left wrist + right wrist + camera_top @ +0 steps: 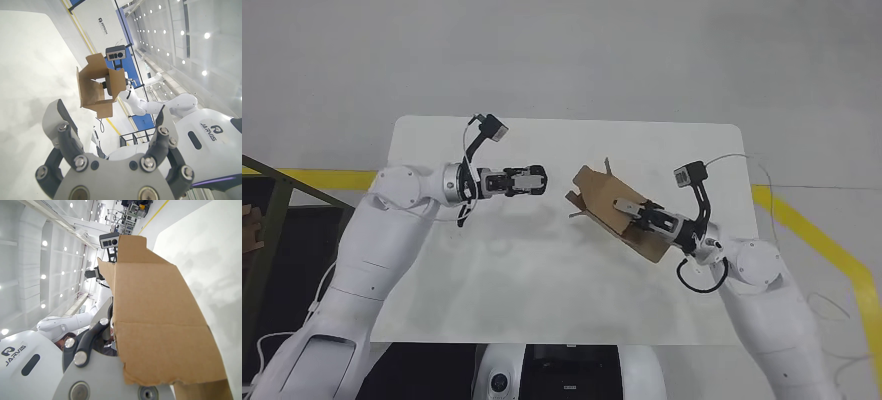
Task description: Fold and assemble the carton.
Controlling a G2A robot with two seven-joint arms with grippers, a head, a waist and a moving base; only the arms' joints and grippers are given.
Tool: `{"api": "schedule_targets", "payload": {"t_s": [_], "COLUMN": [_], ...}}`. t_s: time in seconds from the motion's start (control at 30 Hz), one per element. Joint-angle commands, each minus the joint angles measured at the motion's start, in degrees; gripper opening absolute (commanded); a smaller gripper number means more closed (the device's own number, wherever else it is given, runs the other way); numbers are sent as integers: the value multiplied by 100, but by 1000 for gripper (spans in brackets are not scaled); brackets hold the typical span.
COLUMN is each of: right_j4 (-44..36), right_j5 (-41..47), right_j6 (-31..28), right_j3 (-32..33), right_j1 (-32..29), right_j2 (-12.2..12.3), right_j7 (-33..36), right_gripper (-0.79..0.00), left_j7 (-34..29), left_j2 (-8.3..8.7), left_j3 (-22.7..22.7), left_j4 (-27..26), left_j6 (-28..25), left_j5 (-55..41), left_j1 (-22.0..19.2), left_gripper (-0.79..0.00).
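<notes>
R gripper [630, 209] half behind carton [594, 192]

The left pincer [110, 103] fills the foreground, its two dark-padded fingers [65, 117] spread wide with nothing between them. Beyond it and well apart hangs the brown cardboard carton [115, 81], raised off the white table [28, 66]. It is opened into a square tube with its end flaps sticking out, the open end facing this way. The right pincer [106, 85] grips one wall of the carton, and its dark part shows through the opening. That arm's wrist camera [115, 54] sits just above the carton.
</notes>
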Motion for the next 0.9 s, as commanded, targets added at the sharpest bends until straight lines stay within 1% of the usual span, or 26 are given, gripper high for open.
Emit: {"api": "schedule_targets", "payload": {"t_s": [0.0,0.07,0.2,0.47,0.67,0.87], "right_j4": [-75,-167,-341,-619,-697,-607], "right_j5": [14,-8,66,310,539,691], "right_j6": [46,95,142,23,-85,-98], "right_j3": [16,23,30,46,96,28], "right_j1": [-5,-18,-52,-157,-197,-68], "right_j2": [10,21,40,70,83,77], "right_j7": [58,90,212,408,398,371], "right_gripper": [-785,-785,-785,-785,-785,-785], "left_j7": [122,297,529,756,577,335], "left_j2": [7,10,-5,-73,-141,-192], "left_j3": [-11,6,131,462,783,992], "left_j4": [-2,15,50,185,239,259], "left_j6": [55,228,750,1258,1394,1389], "left_j5": [155,349,573,879,964,904], "left_j1": [18,35,-14,-257,-462,-605], "left_gripper": [0,0,0,0,0,0]}}
